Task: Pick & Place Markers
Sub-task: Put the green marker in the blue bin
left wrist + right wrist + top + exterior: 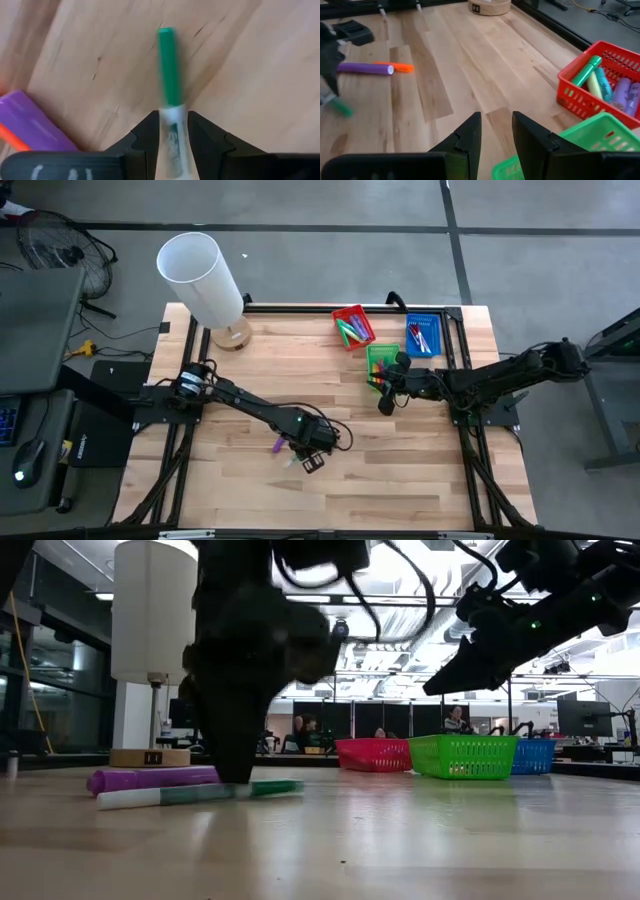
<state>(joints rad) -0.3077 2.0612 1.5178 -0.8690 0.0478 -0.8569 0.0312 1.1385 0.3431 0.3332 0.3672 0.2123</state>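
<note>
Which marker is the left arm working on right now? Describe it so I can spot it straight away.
Start at the white lamp at the table's back left, then follow the left arm toward the table's front middle. Its hand is down there, fingers either side of a marker with a white barrel and green cap. The purple marker and orange marker beside it lie untouched.

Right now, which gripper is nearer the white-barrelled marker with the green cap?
Left. The left gripper straddles the green-capped white marker on the table; the right gripper hovers far off by the green plastic basket.
</note>
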